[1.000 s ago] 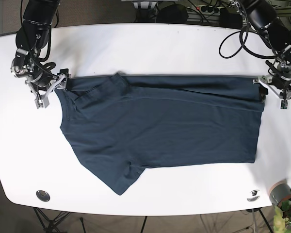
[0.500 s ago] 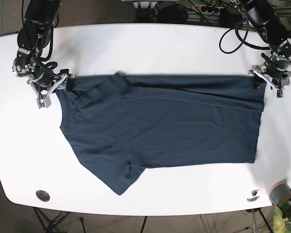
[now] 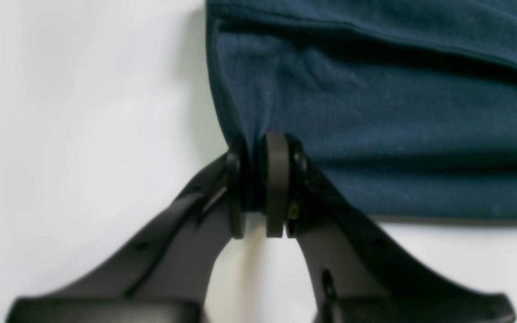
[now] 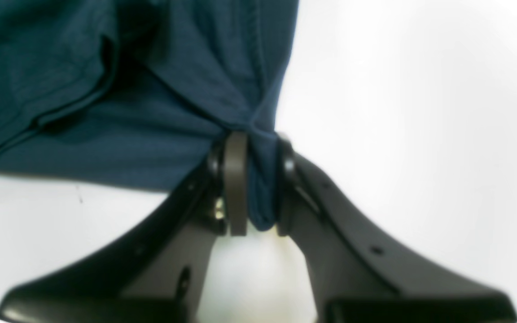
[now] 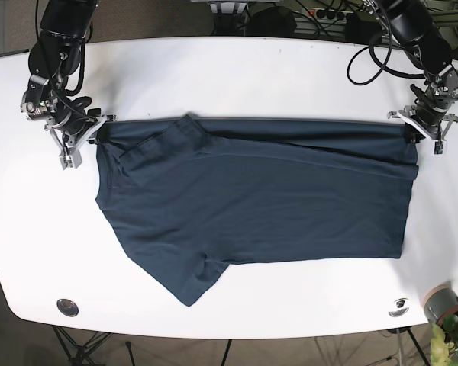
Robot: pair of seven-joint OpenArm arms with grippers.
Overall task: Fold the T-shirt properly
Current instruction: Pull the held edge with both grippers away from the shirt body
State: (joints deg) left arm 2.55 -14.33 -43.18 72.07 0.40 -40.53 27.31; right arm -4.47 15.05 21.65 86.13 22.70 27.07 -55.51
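The white table (image 5: 237, 72) is taken up across most of its width by the navy T-shirt (image 5: 252, 202), which is spread flat with one short sleeve (image 5: 191, 282) jutting toward the near edge. Compared with a second ago, the far edge of the shirt is drawn straighter and sits a little farther back: the left gripper (image 5: 426, 130) has come down from beside the hem corner to the top corner line, and the right gripper (image 5: 78, 141) has shifted slightly back as well. This is judged to be the grippers closing on the two corners of the folded far edge, so that the layer can be carried over cleanly in the coming fold.

In the left wrist view, the left gripper's (image 3: 258, 184) jaws are pressed together on a pinch of the shirt's corner (image 3: 249, 130). In the right wrist view, the right gripper (image 4: 254, 184) is clamped on a bunched tuck of fabric (image 4: 263, 197), which is seen between the jaws.

The only container seen holding anything is a small grey pot (image 5: 441, 303) at the table's near corner, with a leafy green plant in it.
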